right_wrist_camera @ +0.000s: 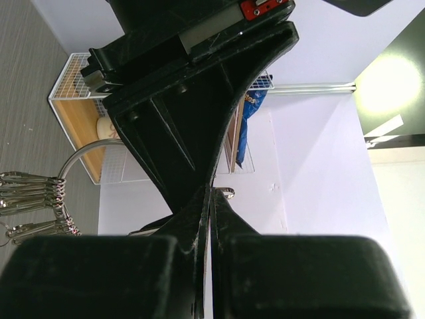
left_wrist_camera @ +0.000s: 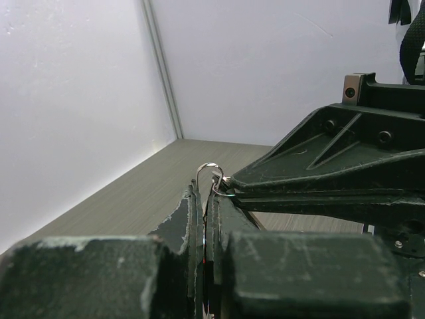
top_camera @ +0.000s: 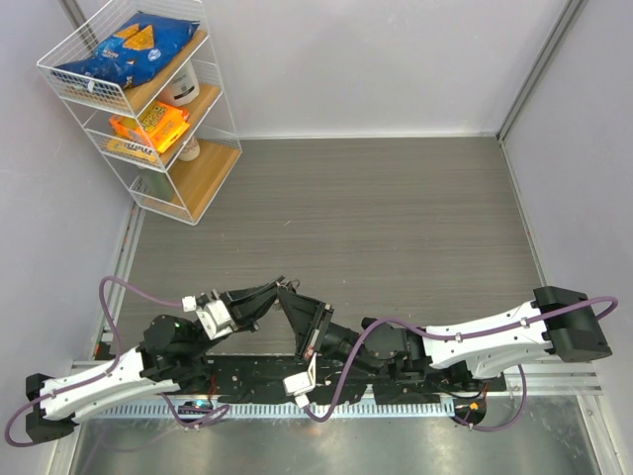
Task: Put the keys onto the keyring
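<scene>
Much of the task is judged to be done. A bunch of keys (right_wrist_camera: pixel 26 188) is seen threaded on the keyring (right_wrist_camera: pixel 78 154), packed side by side in two clusters off to the left of the right gripper (right_wrist_camera: pixel 210 205) in its own view. The keys are too closely stacked to be counted, and whether any is left to be added is not shown.

The left gripper (left_wrist_camera: pixel 203 199) is closed. A thin silver arc is seen rising from between its tips; this is taken to be the keyring, pinched there and held clear of the bench (right_wrist_camera: pixel 26 80). The right gripper is closed as well, brought tip to tip against the left one. A small silvery hook (right_wrist_camera: pixel 228 193) shows just beside its tips, but whether it is a key or part of the ring cannot be told. If it is a key, one more threading is judged to be in hand.

The keyring is presented nearly edge-on to the left gripper's camera, and its loop is seen curving out sideways from behind that gripper. The keys' long axes are laid parallel, running from the ring toward the bench. Their heads are on the wire and their blades are pointed away from both grippers, so they are judged to hang freely.
</scene>
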Available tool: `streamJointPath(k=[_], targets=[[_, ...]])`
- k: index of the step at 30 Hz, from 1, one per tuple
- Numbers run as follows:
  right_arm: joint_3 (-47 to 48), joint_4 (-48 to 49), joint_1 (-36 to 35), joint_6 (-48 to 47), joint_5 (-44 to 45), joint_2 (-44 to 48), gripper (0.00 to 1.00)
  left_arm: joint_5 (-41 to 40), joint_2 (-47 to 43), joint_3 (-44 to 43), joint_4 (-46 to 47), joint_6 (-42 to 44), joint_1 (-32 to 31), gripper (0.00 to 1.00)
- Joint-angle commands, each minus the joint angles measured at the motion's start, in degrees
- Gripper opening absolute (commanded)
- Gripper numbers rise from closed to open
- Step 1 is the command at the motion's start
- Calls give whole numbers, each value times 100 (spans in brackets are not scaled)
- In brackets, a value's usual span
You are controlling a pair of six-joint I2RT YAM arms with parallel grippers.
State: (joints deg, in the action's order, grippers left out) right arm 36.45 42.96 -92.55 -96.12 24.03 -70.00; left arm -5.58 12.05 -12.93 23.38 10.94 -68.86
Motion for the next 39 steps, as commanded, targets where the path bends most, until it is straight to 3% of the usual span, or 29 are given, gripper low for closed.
streamJointPath(k=[1, 10, 39], targets=[[258, 380, 27, 67, -83, 118, 6, 435, -19, -34, 431, -13, -5, 0], [231, 459, 115, 154, -135, 127, 6, 822, -36, -17, 492, -83, -13, 0], [354, 319, 124, -181, -109, 662, 6, 997, 183, -96, 387, -48, -5, 0]])
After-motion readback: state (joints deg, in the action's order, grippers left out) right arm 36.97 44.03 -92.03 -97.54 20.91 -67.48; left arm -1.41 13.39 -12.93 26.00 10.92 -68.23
